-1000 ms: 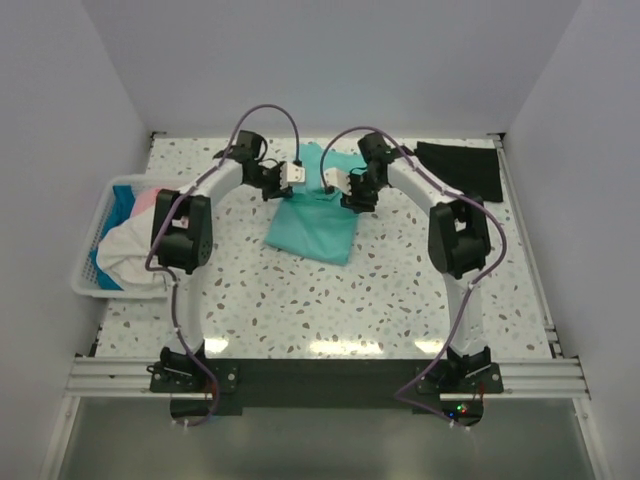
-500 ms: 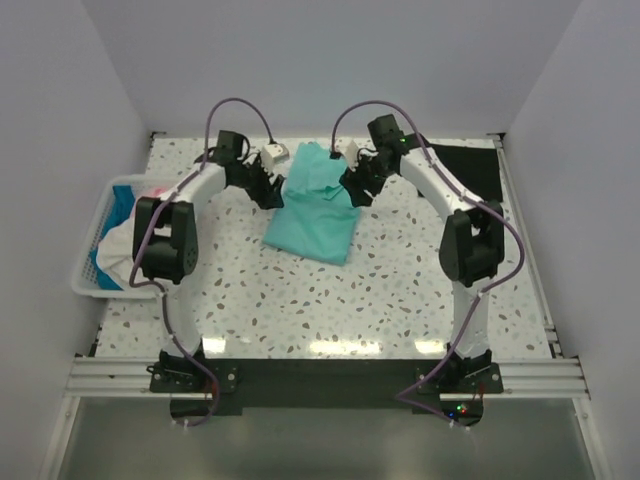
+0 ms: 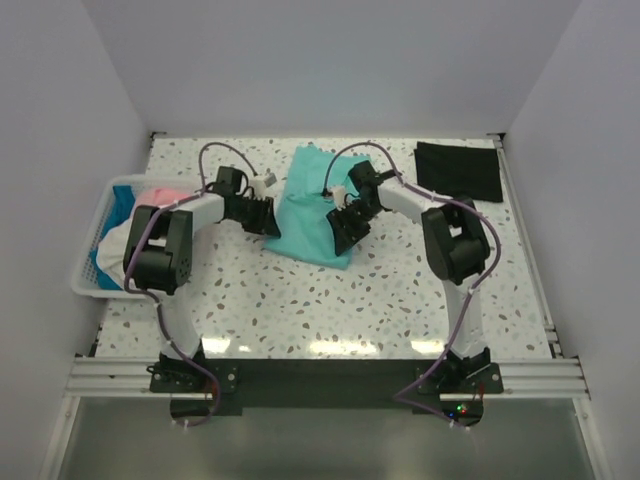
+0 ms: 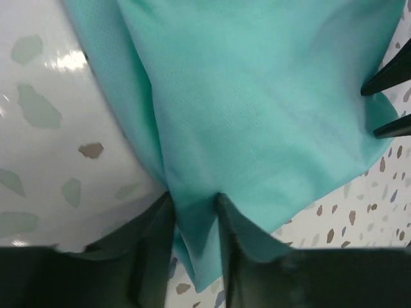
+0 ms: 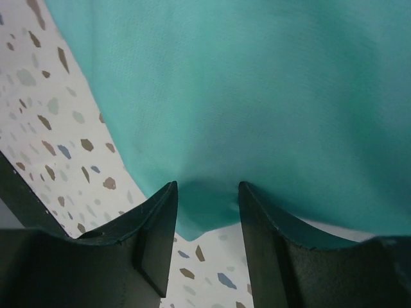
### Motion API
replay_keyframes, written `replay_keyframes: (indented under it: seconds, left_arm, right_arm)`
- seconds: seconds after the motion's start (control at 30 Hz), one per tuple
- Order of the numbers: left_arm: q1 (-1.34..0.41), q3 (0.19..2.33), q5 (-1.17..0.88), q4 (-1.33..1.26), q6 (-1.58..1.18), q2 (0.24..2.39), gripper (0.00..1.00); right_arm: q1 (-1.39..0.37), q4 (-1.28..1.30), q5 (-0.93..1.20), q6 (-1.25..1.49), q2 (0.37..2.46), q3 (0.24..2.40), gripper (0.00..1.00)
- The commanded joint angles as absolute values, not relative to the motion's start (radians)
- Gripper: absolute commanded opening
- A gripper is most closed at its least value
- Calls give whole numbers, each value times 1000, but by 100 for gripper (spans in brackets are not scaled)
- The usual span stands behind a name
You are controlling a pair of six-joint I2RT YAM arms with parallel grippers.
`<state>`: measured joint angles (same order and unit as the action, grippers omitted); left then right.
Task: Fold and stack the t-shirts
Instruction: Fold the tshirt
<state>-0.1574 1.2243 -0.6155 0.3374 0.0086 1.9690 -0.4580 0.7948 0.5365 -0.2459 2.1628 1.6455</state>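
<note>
The teal-green t-shirt [image 3: 312,205] lies in the table's middle, partly folded over itself. My left gripper [image 3: 267,221] is at its near-left edge, closing on a fold of the teal cloth [image 4: 257,96] that fills the narrow gap between the jaws [image 4: 192,196]. My right gripper [image 3: 344,228] is at the near-right edge, with a teal corner [image 5: 257,96] between its part-open jaws [image 5: 207,186]. A folded black t-shirt [image 3: 458,170] lies flat at the back right. Pink [image 3: 160,195], white [image 3: 125,245] and bright blue [image 3: 122,195] t-shirts lie in the basket.
The white slatted basket [image 3: 85,285] stands at the table's left edge, beside the left arm's elbow. The speckled table [image 3: 330,300] runs to the near rail. Walls close in on the left, back and right.
Both grippers moved toward the near side and down to the shirt's near edge. The teal shirt still lies folded over, and both arms are pulled in low over the table.
</note>
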Motion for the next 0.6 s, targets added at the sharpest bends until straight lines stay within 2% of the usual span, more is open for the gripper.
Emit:
replay_keyframes:
  seconds: [0.0, 0.1, 0.27, 0.3, 0.33, 0.4, 0.47, 0.57]
  left_arm:
    - [-178, 1086, -621, 336, -95, 1928, 29]
    - [-195, 990, -655, 296, -138, 1873, 17]
    - [-190, 910, -667, 262, -160, 1809, 15]
    - [-190, 891, -681, 259, -147, 1768, 30]
    - [-189, 882, -693, 258, -137, 1737, 40]
    - [-186, 862, -730, 232, -74, 1618, 54]
    - [-187, 832, -768, 200, 25, 1498, 61]
    - [-216, 789, -817, 160, 77, 1422, 63]
  right_arm:
    - [-439, 762, 479, -221, 2132, 1574, 47]
    - [-416, 769, 421, -261, 2091, 1494, 44]
    - [-396, 830, 423, -314, 1977, 1436, 43]
    - [-396, 839, 434, -333, 1955, 1434, 45]
    - [-396, 857, 481, -337, 1933, 1439, 47]
    - [-396, 873, 538, -341, 1872, 1445, 49]
    - [-396, 881, 626, -325, 1821, 1448, 50]
    - [-428, 861, 696, -255, 1796, 1431, 50]
